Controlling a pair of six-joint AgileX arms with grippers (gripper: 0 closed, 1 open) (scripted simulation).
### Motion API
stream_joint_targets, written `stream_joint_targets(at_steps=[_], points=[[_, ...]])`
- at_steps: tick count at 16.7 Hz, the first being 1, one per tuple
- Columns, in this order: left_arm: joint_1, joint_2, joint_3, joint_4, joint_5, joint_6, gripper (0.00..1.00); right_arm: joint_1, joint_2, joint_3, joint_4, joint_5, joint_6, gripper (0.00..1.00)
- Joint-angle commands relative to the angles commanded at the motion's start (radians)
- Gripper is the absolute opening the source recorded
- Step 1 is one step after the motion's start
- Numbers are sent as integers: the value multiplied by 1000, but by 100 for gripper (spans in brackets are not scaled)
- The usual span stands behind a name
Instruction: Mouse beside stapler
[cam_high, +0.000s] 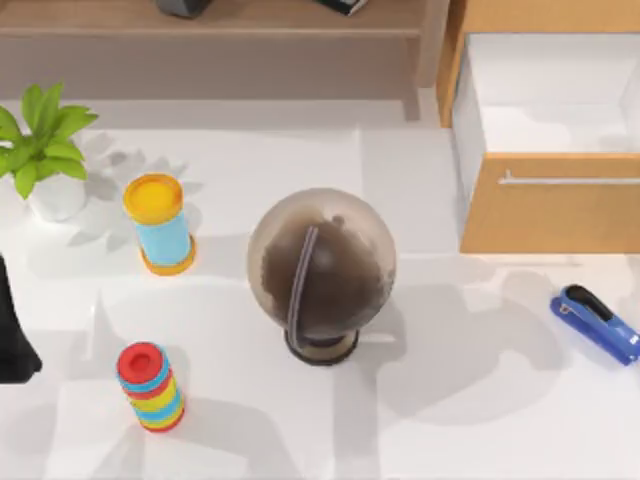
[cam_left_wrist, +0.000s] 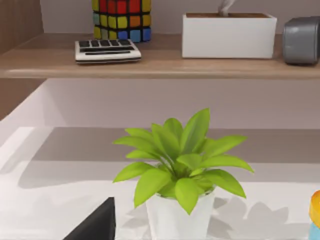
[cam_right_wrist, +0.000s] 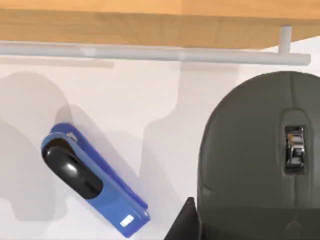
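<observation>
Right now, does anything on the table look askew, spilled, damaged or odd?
Nothing looks spilled or damaged. The blue stapler lies diagonally near the table's right edge, below the open drawer. The globe stands upright mid-table.

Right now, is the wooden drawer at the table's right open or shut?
Open: the wooden drawer is pulled out, its white interior exposed behind the front panel with the metal handle.
</observation>
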Motion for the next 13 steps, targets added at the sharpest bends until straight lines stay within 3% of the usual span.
stream_joint_targets(at_steps=[7,13], points=[[0,0,0,0,0,0,100,-43,27,-257,144,16,-13,0],[0,0,0,0,0,0,100,-48,103,-327,269,26,-5,0]])
